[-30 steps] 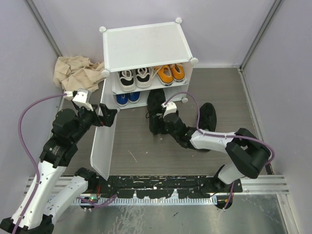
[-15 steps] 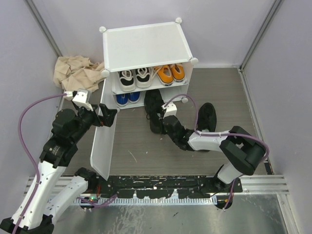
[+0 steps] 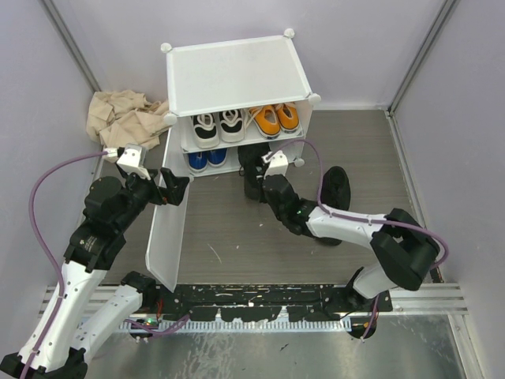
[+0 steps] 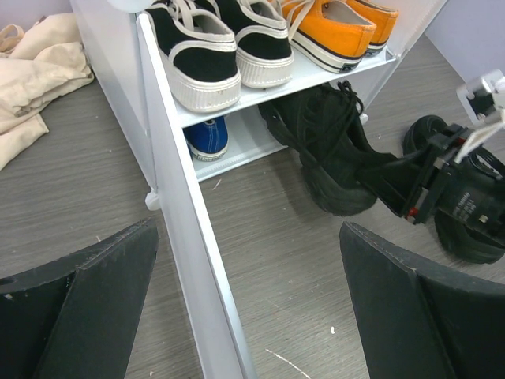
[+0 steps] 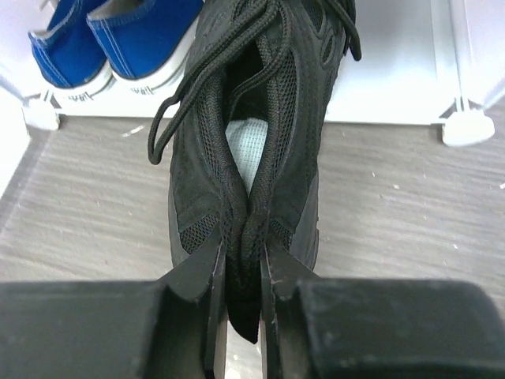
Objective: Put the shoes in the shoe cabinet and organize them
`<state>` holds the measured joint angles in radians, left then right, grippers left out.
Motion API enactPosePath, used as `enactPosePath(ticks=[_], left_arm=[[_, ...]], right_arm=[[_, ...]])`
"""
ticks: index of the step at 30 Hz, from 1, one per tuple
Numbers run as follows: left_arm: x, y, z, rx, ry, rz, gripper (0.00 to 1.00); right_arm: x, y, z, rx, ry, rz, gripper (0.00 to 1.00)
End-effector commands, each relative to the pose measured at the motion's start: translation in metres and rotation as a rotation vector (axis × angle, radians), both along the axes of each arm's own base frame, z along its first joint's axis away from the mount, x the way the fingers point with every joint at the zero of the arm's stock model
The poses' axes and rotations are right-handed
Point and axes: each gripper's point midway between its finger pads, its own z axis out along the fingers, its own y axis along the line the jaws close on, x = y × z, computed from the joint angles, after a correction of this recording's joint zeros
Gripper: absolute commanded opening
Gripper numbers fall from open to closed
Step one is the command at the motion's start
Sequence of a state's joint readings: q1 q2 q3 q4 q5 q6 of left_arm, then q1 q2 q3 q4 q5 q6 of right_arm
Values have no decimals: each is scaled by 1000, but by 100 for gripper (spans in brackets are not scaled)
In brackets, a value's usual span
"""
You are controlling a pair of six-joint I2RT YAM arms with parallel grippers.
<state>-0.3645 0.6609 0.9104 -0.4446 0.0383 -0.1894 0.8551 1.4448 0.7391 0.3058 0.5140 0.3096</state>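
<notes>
The white shoe cabinet (image 3: 237, 75) stands at the back with its door (image 3: 167, 229) swung open to the left. White-and-black shoes (image 3: 218, 126) and orange shoes (image 3: 276, 118) sit on the upper shelf, and blue shoes (image 3: 207, 159) on the lower one. My right gripper (image 5: 245, 260) is shut on the heel collar of a black shoe (image 5: 260, 118), whose toe points into the lower compartment beside the blue pair (image 5: 118, 39). A second black shoe (image 3: 337, 189) lies on the floor to the right. My left gripper (image 4: 248, 316) is open, with the door's edge (image 4: 185, 237) between its wide-spread fingers.
A crumpled beige cloth (image 3: 122, 114) lies on the floor left of the cabinet. Lilac walls close in both sides and the back. The cabinet's front right foot (image 5: 465, 126) stands just right of the held shoe. A metal rail (image 3: 260, 296) runs along the near edge.
My right gripper has closed on the black shoe's heel and pushed it toward the cabinet's lower opening. The left arm and the door have not moved.
</notes>
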Motion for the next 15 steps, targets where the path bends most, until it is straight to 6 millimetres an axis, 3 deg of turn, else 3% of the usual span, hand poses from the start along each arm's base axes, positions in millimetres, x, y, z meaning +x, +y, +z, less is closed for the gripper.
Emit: enactPosePath(ticks=[1, 15], left_arm=[[-20, 11, -75, 135, 238, -8, 98], [-22, 9, -72, 120, 230, -22, 98]], right_arm=[[44, 25, 77, 146, -187, -71, 1], [127, 30, 85, 256, -258, -181, 1]])
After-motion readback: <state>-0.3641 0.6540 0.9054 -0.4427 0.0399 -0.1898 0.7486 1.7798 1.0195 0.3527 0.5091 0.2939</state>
